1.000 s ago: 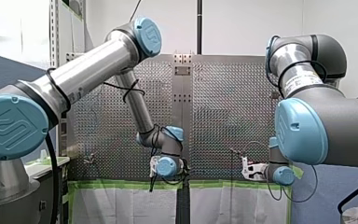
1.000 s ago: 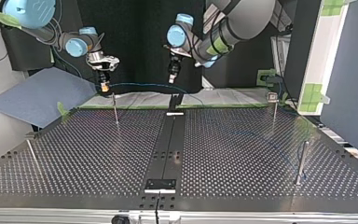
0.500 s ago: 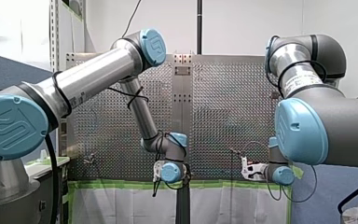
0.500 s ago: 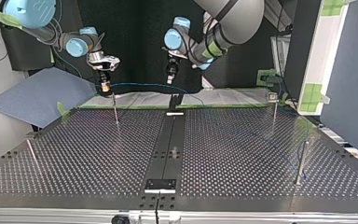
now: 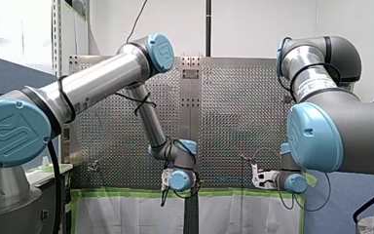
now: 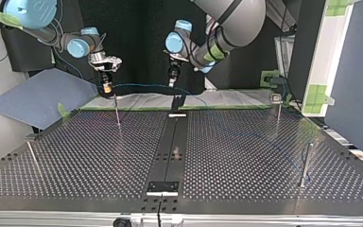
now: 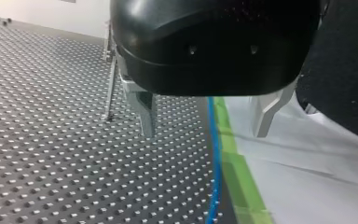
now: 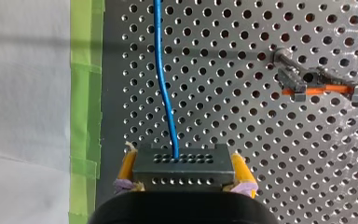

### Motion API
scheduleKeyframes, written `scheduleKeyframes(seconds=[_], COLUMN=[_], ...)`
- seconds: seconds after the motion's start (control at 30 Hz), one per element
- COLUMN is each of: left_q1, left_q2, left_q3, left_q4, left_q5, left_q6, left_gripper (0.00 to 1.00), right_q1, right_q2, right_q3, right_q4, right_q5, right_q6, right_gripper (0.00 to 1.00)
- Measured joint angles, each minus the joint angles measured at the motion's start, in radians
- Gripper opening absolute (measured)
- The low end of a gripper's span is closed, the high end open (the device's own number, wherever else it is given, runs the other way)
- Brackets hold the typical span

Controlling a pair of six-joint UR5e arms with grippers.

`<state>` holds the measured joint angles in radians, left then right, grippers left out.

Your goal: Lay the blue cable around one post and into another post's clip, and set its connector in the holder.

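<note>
Left gripper (image 7: 205, 133): metal fingers spread wide, nothing held, poised over the bench (image 7: 51, 154) edge.
Blue cable (image 7: 216, 158): runs beside the green tape (image 7: 240, 182), below and between the left gripper's fingers; far end enters the connector (image 8: 182, 169).
Right gripper (image 8: 183, 161): yellow pads clamped on the connector.

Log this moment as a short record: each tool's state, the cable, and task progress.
left tool: open, above the blue cable, holding nothing
right tool: shut on the connector
blue cable: leaves the connector, runs along the table edge beside the green tape
clip post: no cable in its clip
progress: routing and connector placement not yet done
</note>
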<state>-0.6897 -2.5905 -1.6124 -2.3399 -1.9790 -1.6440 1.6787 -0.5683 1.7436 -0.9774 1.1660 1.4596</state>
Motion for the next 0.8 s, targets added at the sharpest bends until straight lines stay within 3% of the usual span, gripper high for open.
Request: scheduleKeyframes(seconds=[0.23,0.57,0.73,0.8], left_q1=[-0.003,0.007,0.009,0.009], left_q2=[-0.054,-0.063,-0.064,-0.063], left_q3=[0.059,0.097,0.106,0.109], left_q4=[-0.032,-0.043,-0.042,-0.043], left_q5=[-0.013,-0.035,-0.035,-0.037], left_q6=[-0.023,-0.034,-0.035,-0.036], left_gripper=[1.0,1.0,0.93,0.84], right_q1=[0.001,0.002,0.003,0.003], right_q2=[0.0,0.0,0.0,0.0], right_q3=[0.0,0.0,0.0,0.0], right_q4=[0.0,-0.001,0.0,0.0], right_q5=[0.0,0.0,0.0,0.001], right_q6=[0.0,0.0,-0.002,-0.002], right_gripper=[0.0,0.0,0.0,0.0])
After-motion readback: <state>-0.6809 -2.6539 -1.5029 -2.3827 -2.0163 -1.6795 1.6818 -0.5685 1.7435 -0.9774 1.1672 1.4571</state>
